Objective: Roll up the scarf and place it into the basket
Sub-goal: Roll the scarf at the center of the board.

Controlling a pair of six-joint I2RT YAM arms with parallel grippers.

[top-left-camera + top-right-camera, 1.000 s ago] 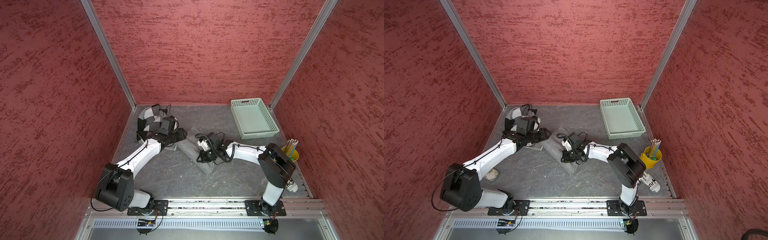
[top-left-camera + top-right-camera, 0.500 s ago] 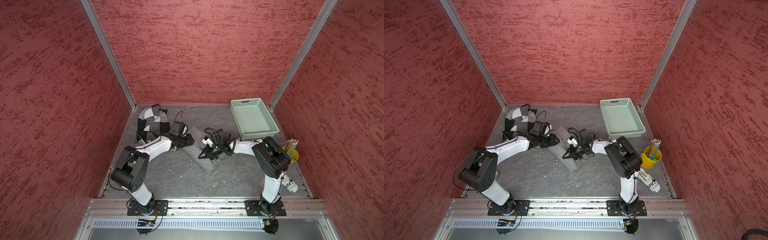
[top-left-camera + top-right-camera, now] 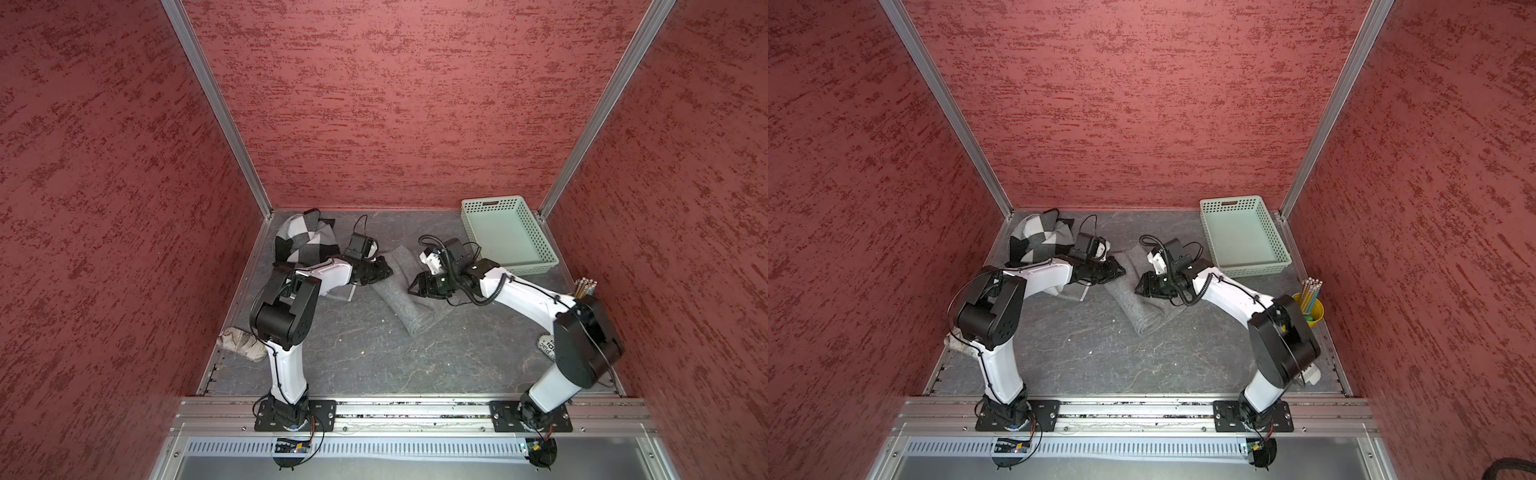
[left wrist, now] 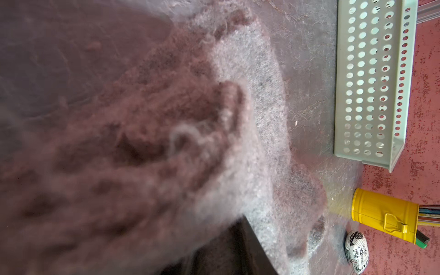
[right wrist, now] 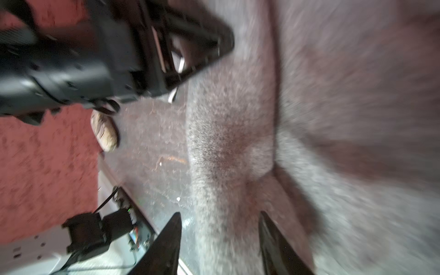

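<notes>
Red textured walls close in a grey, stone-look tabletop (image 3: 374, 361). By its near left edge lies a crumpled beige wad (image 3: 241, 343); at the right edge stands a yellow pencil cup (image 3: 1308, 309).

Towards the middle the scarf (image 3: 409, 305) lies flat as a long grey folded strip, slanting away towards the far side; it is not yet coiled. The right gripper (image 3: 413, 286) is raised over its right flank, its fingers (image 5: 171, 238) standing apart above a fold and pinching nothing. The left gripper (image 3: 384, 270) presses in at the strip's far end; fuzzy cloth fills its wrist view, so whether it grips cannot be told.

A checked cloth (image 3: 305, 239) fills the far left corner; the basket (image 3: 524, 269) waits empty in the far right corner.

Rolling appears to be the step in hand. Next, one end probably needs pinching and turning over itself along the strip; the other arm should steady it.
</notes>
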